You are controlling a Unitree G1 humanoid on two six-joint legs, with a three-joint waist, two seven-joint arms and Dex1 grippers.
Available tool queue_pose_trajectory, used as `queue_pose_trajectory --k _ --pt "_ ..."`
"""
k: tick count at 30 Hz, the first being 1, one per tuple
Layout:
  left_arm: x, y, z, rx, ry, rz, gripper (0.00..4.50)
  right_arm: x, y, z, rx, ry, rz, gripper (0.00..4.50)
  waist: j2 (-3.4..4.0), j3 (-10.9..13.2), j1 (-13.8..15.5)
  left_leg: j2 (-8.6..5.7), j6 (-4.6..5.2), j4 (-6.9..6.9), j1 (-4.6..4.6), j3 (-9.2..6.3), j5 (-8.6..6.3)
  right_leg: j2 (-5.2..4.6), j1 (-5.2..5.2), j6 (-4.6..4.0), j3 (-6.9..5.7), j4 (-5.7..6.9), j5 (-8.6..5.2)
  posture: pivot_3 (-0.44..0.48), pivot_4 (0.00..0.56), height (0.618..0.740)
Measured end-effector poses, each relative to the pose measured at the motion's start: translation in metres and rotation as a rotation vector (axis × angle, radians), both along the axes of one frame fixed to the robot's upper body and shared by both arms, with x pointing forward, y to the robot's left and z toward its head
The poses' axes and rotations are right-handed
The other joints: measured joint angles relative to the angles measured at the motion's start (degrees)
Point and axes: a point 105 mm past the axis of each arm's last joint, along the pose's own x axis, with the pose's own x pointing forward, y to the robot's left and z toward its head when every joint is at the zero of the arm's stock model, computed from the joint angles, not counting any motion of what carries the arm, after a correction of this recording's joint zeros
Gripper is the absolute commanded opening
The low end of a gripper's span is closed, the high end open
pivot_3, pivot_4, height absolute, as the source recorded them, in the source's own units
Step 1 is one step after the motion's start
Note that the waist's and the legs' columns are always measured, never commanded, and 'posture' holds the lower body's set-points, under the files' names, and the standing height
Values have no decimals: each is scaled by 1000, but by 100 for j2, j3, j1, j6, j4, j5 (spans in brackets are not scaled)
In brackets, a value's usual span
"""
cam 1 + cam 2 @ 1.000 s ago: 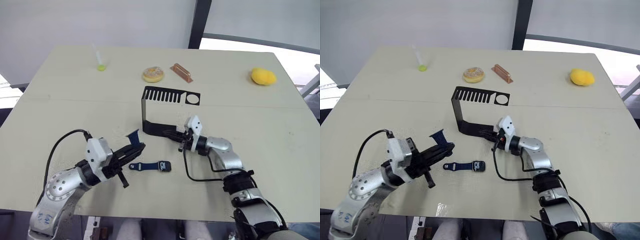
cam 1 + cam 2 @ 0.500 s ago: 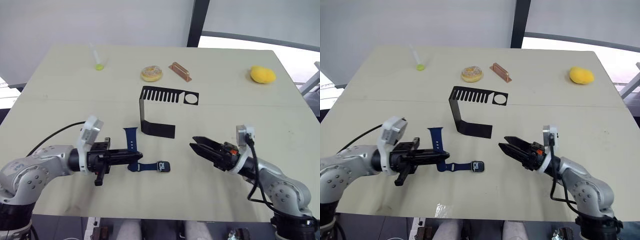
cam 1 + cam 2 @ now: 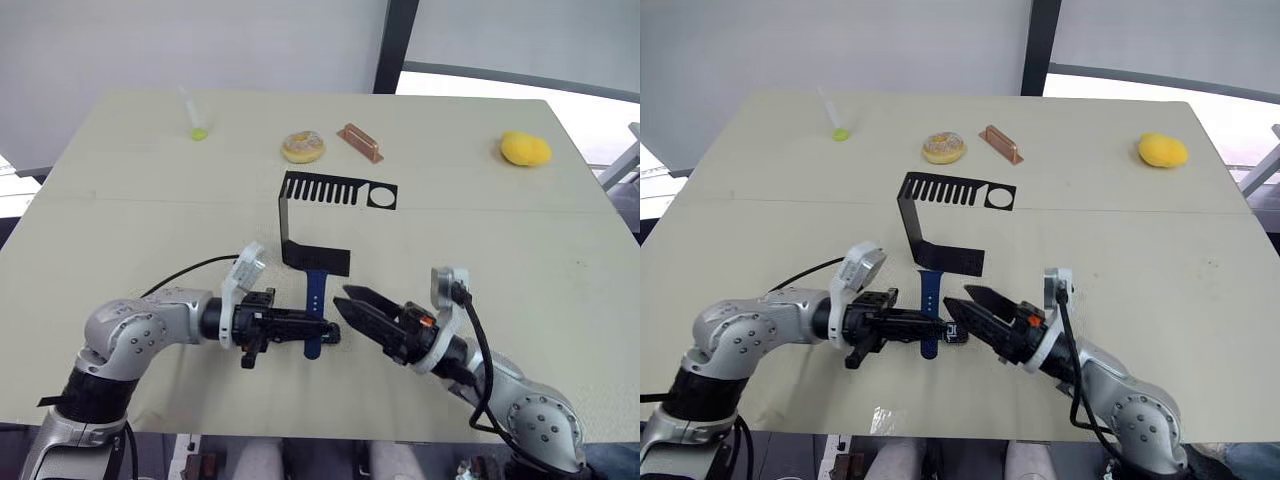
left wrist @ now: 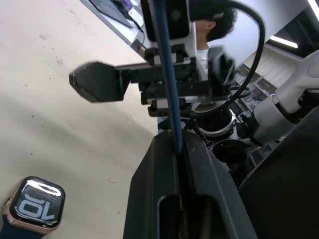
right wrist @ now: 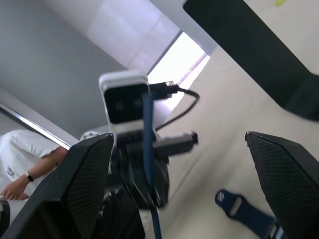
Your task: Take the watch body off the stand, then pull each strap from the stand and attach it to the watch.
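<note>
Both arms have closed toward the table centre since half a second ago, and the free strap, already held in the left fingers then, now stands upright between the two grippers.

Table (image 3: 560,250): pale top carrying everything; a yellow object (image 3: 526,150), a doughnut (image 3: 304,147), a copper-coloured bar (image 3: 360,142) and a small green-tipped item (image 3: 199,132) sit along the far side, well apart from the work.

Stand (image 3: 312,215): black C-shaped bracket upright at mid-table, comb slots and round hole on top, its lower plate just beyond the two grippers. No watch or strap is on it.

Left gripper (image 3: 308,328): fingers pressed together on the loose strap (image 3: 316,302), pinching its lower end so the band rises edge-on. Judged: held this way to present a free end for mating.

Right gripper (image 3: 350,300): fingers spread wide, tips facing the left gripper and the upright strap, nothing between them. Judged: positioned to take or steady a part.

Watch body (image 4: 37,205): lying flat on the table by the left fingertips, screen up, with the other strap (image 5: 242,209) already joined and trailing on the surface.

Judged: second attachment pending.
</note>
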Motion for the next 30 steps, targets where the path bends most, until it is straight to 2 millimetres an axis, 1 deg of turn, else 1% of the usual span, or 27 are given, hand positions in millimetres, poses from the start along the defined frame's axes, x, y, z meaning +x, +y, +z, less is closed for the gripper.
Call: queue_pose_trajectory --k 2,7,12,22,25,26,27,28,29,30 --pt "-1 0 0 1 0 -11 0 2 6 6 8 -22 22 4480 0 0 1 1 0 0 -2 0 0 -1 -1 0 0 0 0 0 150 740" --pt "2 -4 3 -7 -29 -18 0 5 17 7 27 -13 57 4480 0 0 16 -5 5 4 -8 -2 1 -6 -1 1 0 -1 0 0 150 740" --pt "3 -6 4 -20 -45 -15 0 6 18 9 28 -24 59 4480 0 0 6 -2 5 4 -7 -3 1 -4 -1 1 -1 0 1 0 150 740" --pt "8 -5 6 -32 -75 15 0 10 18 5 25 -12 47 4480 0 0 5 -3 5 4 -7 -3 2 -4 -1 1 -1 0 1 0 150 740" --pt "11 -5 6 -42 -77 31 0 9 19 4 18 -9 56 3702 0 0 5 -3 5 4 -7 -3 2 -5 -1 1 -1 0 1 0 150 740" --pt "12 -4 6 -45 -78 37 0 8 22 4 17 -9 68 3253 0 0 5 -3 5 4 -7 -3 2 -5 -1 1 -1 0 1 0 150 740" --pt "12 -4 6 -43 -78 38 0 7 24 4 18 -10 80 2581 0 0 5 -3 5 4 -7 -3 2 -4 -1 1 -2 0 1 0 150 740" --pt "12 -4 6 -41 -78 39 0 6 25 4 21 -13 87 2193 0 0 5 -3 5 4 -7 -3 1 -4 -1 1 -1 0 1 0 150 740" --pt "13 -4 5 -39 -78 41 0 6 25 6 26 -17 90 1645 0 0 5 -3 5 5 -7 -3 2 -5 -1 1 -1 0 1 0 150 740" --pt "12 -4 5 -39 -75 42 0 6 26 7 35 -19 94 1219 0 0 5 -3 5 4 -7 -3 2 -5 -1 1 -1 1 1 0 150 740"
